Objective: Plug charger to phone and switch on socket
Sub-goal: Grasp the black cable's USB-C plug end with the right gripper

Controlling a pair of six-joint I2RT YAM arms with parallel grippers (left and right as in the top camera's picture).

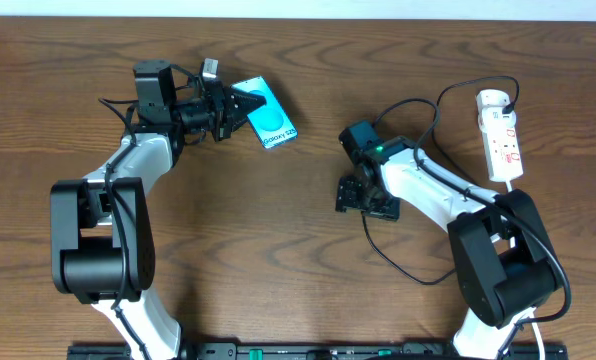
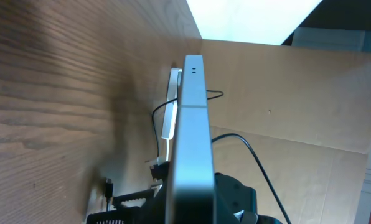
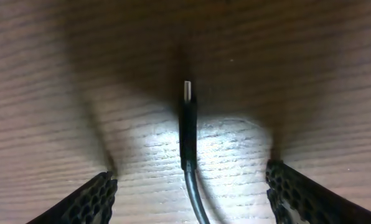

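The phone (image 1: pixel 269 114) with its teal-blue screen is held up off the table at the back left, tilted, in my left gripper (image 1: pixel 234 106), which is shut on it. In the left wrist view I see the phone edge-on (image 2: pixel 192 124). The charger plug (image 3: pixel 187 93) lies flat on the wood, its black cable (image 3: pixel 189 146) trailing toward the camera. My right gripper (image 3: pixel 190 171) is open and low over the table, one finger on each side of the cable, not touching it. It is right of centre in the overhead view (image 1: pixel 362 198). The socket (image 1: pixel 501 134) lies at the far right.
The socket's white strip also shows far off in the left wrist view (image 2: pixel 169 112). A thin black cable loops on the table by the right arm's base (image 1: pixel 380 252). The table's far edge runs along the top of the overhead view.
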